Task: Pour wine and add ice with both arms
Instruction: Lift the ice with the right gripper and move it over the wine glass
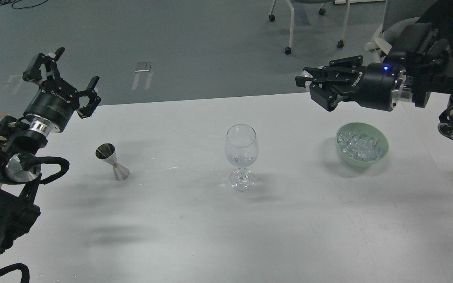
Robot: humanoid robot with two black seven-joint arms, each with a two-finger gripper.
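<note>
A wine glass (242, 156) stands upright in the middle of the frame on a pale grey table (226, 236). Whether there is any liquid at the bottom of its bowl is hard to tell. To its right, well apart, a light green bowl (362, 144) holds the ice (359, 144), a heap of small clear cubes. To the left of the glass, also well apart, a metal measuring cup (112, 161) with two cones stands upright, leaning slightly in the view, its open mouth facing up.

The right gripper (309, 83) hangs in the upper right of the frame, above the table's far edge and above and left of the bowl, pointing left. Its fingers sit close together with a white bit showing between them; what that is cannot be made out, nor whether the fingers are clamped on it. The left gripper (67, 72) is in the upper left of the frame, raised off the table, fingers spread apart and holding nothing.
</note>
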